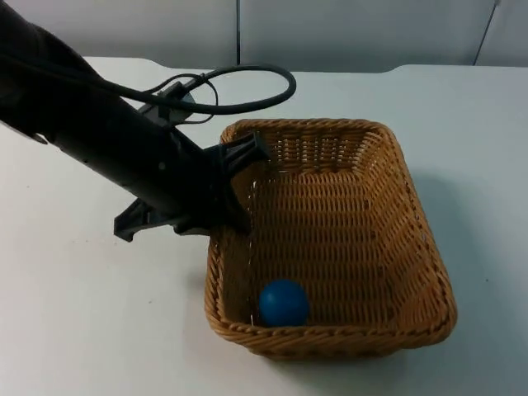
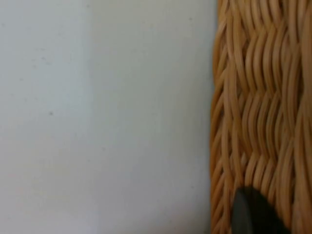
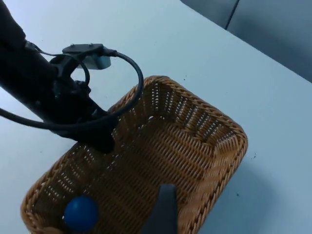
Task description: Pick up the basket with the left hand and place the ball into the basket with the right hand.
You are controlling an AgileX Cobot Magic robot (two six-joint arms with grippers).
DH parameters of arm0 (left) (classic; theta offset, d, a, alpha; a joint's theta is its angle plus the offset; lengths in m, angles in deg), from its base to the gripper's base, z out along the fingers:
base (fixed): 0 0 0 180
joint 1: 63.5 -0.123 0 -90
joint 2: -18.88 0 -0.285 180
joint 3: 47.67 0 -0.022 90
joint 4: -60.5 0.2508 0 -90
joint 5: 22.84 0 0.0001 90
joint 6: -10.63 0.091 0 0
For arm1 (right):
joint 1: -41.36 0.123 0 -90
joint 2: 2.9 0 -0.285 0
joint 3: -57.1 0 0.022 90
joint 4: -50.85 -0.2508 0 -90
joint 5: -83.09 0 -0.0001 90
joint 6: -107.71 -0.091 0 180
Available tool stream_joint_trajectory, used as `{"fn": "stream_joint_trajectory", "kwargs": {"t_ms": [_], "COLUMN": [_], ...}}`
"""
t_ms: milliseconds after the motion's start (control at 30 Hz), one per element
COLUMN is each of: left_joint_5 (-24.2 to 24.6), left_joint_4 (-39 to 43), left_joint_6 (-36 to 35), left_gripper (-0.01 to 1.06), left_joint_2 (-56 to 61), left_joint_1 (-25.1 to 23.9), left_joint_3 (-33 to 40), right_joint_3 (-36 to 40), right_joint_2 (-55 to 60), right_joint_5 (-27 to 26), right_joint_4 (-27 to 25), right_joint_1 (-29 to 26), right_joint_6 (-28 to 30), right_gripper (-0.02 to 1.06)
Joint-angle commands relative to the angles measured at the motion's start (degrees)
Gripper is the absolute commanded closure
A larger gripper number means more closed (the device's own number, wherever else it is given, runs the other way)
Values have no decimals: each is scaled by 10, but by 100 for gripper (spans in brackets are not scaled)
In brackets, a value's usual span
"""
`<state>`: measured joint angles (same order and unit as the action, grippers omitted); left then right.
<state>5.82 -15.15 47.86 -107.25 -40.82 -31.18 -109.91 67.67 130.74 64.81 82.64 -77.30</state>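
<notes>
Over the white table (image 1: 74,313), the left gripper (image 1: 235,202) pinches the basket (image 1: 346,223) by its left rim. A blue ball (image 1: 284,303) lies inside, in the near left corner. The right gripper (image 3: 163,214) hovers above the basket (whether its fingers are spread, I cannot tell).

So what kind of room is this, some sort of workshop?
More likely a robot test bench: a bare white table against a grey partition wall, holding a wicker basket with a blue ball inside. The left claw is at its rim.
</notes>
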Motion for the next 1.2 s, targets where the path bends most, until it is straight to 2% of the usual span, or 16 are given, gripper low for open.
{"fn": "stream_joint_trajectory", "kwargs": {"t_ms": [0,167,367,433,467,500,567,667,700,767,800,1167], "left_joint_5": [-4,-14,-4,8,12,12,19,32,32,50,54,60], "left_joint_4": [-20,-20,-17,-18,-20,-20,-23,-23,-23,-35,-43,-33], "left_joint_6": [3,15,39,51,53,53,62,62,62,62,62,62], "left_gripper": [105,105,104,97,90,90,71,28,28,5,0,0], "left_joint_2": [-1,-14,-22,-22,-22,-22,-22,-22,-22,-22,-21,47], "left_joint_1": [4,4,4,4,4,4,4,4,4,4,4,3], "left_joint_3": [-6,-6,-6,-7,-7,-7,-7,-7,-7,-7,-7,-7], "right_joint_3": [13,16,16,16,16,16,16,16,16,16,16,16], "right_joint_2": [-25,-59,-82,-87,-87,-87,-87,-87,-87,-87,-87,-87], "right_joint_5": [-14,-17,-16,-16,-16,-16,-16,-15,-15,-15,-15,-17], "right_joint_4": [10,11,12,12,12,12,12,12,12,12,12,13], "right_joint_1": [-1,-1,-1,-1,-1,-1,-1,-1,-1,-1,-1,-1], "right_joint_6": [-13,-20,-23,-23,-23,-23,-23,-23,-23,-24,-24,-25], "right_gripper": [28,28,28,28,28,28,28,28,28,28,28,28]}}
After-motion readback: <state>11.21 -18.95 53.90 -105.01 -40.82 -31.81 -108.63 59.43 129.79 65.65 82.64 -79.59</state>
